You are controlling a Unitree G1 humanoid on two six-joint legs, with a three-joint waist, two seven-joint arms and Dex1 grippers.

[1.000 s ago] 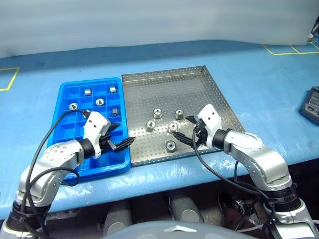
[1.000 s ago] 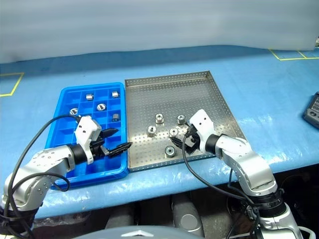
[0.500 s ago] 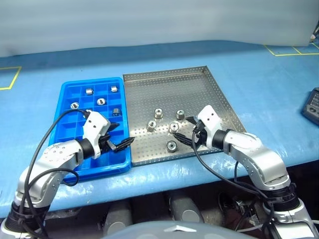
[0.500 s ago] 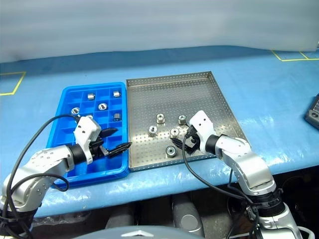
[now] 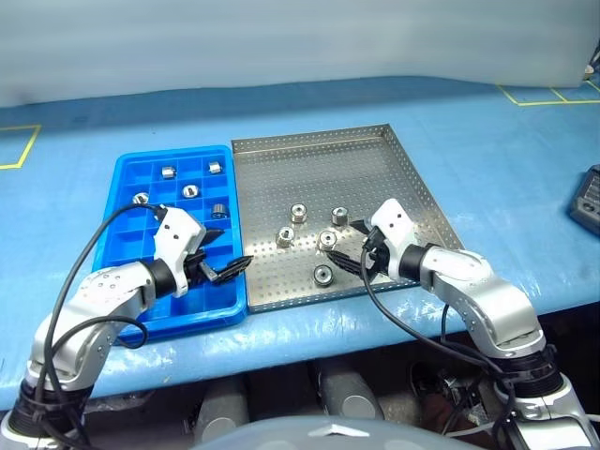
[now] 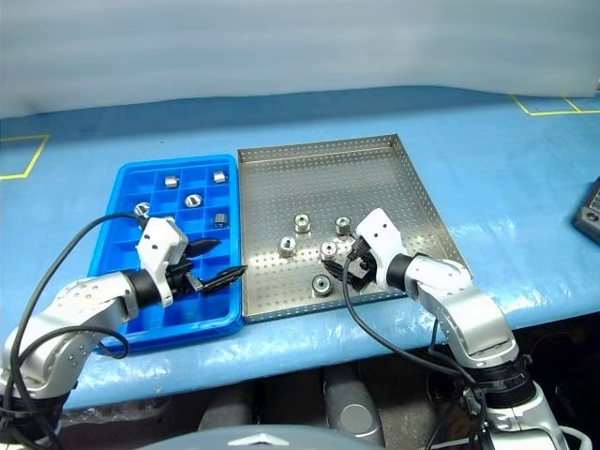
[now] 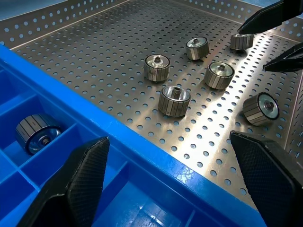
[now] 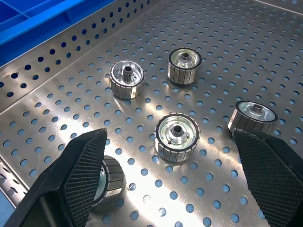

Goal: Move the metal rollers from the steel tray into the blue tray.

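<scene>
Workshop bench: blue mat (image 5: 487, 159) with yellow tape marks (image 5: 548, 94) (floor-style zoning).

table (image 5: 487, 141) — blue cover, yellow tape lines | wall (image 5: 281, 37) — pale grey

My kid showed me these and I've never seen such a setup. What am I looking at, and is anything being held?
A humanoid robot looks down over its two arms; two pictures come from its head, two from cameras on its wrists. On the blue table sit a steel tray with six metal rollers and a blue tray already holding five more. The left gripper hangs over the blue tray's near corner, the right gripper over the steel tray. Both are open, holding nothing.
</scene>
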